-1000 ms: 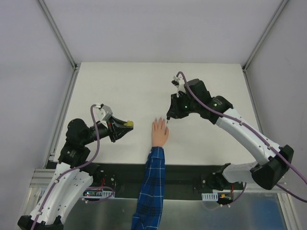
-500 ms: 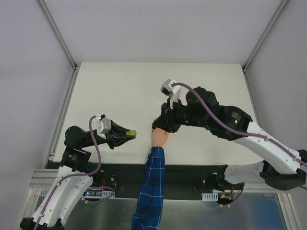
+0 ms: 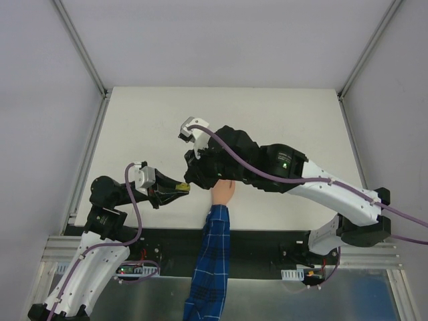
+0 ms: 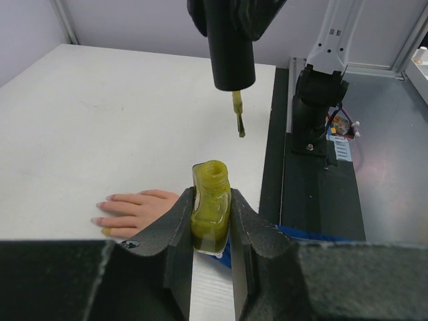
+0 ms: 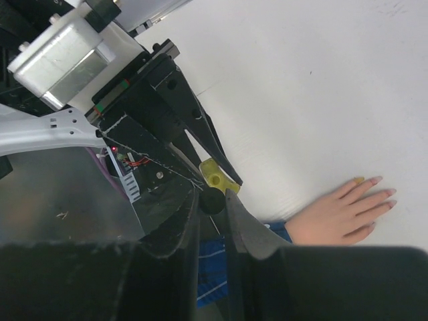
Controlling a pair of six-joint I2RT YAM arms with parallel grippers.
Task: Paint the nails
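My left fingers clamp the open bottle; my right fingers pinch the brush, hanging just above its mouth. On the worktop beside them, the hand's nails: one yellow, the rest I see pink, unpainted.

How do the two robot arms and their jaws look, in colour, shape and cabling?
The left arm and the right arm have white lower links and black joints and wrists. A purple cable runs along each. A small green light glows on the right arm. Each wrist bears a silver-white block. The jaws are matte black and taper to wedges.
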